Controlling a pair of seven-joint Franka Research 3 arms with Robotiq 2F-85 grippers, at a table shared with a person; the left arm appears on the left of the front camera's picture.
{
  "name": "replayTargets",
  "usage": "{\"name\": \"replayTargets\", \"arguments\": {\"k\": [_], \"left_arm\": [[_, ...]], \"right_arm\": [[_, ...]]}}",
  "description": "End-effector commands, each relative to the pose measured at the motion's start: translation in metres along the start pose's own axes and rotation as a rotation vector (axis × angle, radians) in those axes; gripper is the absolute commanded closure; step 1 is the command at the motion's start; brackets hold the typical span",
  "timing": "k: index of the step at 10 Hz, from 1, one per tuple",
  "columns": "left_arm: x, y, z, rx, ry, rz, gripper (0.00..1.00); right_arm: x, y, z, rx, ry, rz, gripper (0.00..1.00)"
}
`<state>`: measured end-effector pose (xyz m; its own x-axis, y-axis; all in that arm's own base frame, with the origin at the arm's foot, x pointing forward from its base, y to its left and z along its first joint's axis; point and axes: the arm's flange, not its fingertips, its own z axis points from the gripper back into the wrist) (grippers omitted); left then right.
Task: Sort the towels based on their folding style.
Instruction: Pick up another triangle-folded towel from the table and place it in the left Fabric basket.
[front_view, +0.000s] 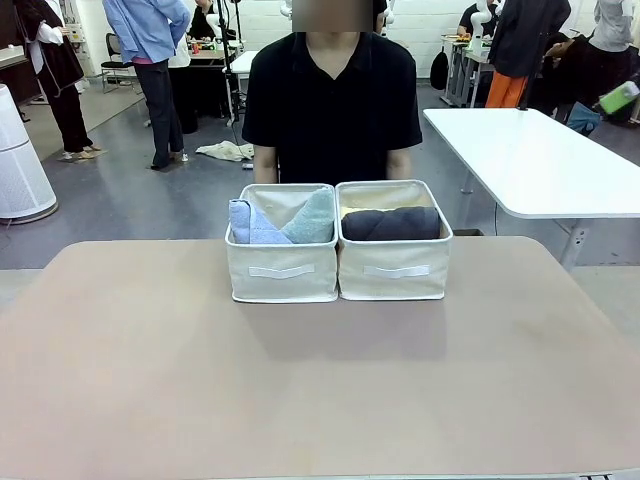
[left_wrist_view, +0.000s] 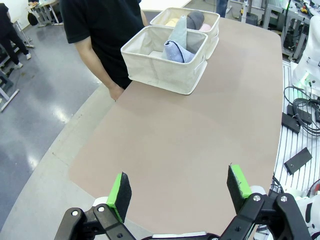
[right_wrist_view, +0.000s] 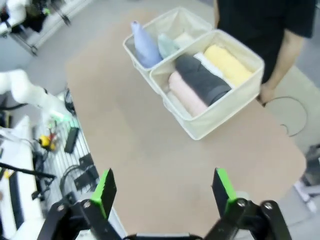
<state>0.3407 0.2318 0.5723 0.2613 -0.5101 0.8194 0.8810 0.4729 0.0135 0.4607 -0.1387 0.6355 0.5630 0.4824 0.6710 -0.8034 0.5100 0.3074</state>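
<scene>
- The broad tan-topped desk (front_view: 320, 370) carries two cream fabric bins side by side at its far edge, in front of a person in a black shirt (front_view: 333, 100).
- The left cream bin (front_view: 281, 268) holds the periwinkle blue triangle-fold towel (front_view: 250, 224) and the pale teal-grey one (front_view: 313, 220), both upright.
- The right cream bin (front_view: 393, 268) holds the rolled towels lying flat: pink (right_wrist_view: 186, 95), dark grey (right_wrist_view: 201, 78), white (right_wrist_view: 211, 62), yellow (right_wrist_view: 227, 64).
- The left pincer (left_wrist_view: 180, 187) hangs wide open, empty, above bare desk.
- The right pincer (right_wrist_view: 165, 187) is likewise spread and empty.

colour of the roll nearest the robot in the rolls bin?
Pink roll, clearest in the right wrist view.
</scene>
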Motion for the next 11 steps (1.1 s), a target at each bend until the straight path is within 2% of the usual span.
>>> {"name": "replayTargets", "arguments": {"k": [1, 4, 6, 9, 11], "left_arm": [[0.000, 0.000, 0.001, 0.001, -0.013, 0.000, 0.00], [0.000, 0.000, 0.001, 0.001, -0.013, 0.000, 0.00], [0.000, 0.000, 0.001, 0.001, -0.013, 0.000, 0.00], [0.000, 0.000, 0.001, 0.001, -0.013, 0.000, 0.00], [0.000, 0.000, 0.001, 0.001, -0.013, 0.000, 0.00]], "right_arm": [[-0.008, -0.036, 0.006, 0.071, -0.087, 0.034, 0.00], [-0.040, -0.052, 0.024, 0.137, -0.244, 0.179, 0.00], [-0.048, -0.054, 0.035, 0.208, -0.244, 0.248, 0.00], [-0.045, -0.058, 0.045, 0.198, -0.274, 0.209, 0.00], [-0.053, -0.045, 0.037, 0.191, -0.247, 0.227, 0.00]]}}
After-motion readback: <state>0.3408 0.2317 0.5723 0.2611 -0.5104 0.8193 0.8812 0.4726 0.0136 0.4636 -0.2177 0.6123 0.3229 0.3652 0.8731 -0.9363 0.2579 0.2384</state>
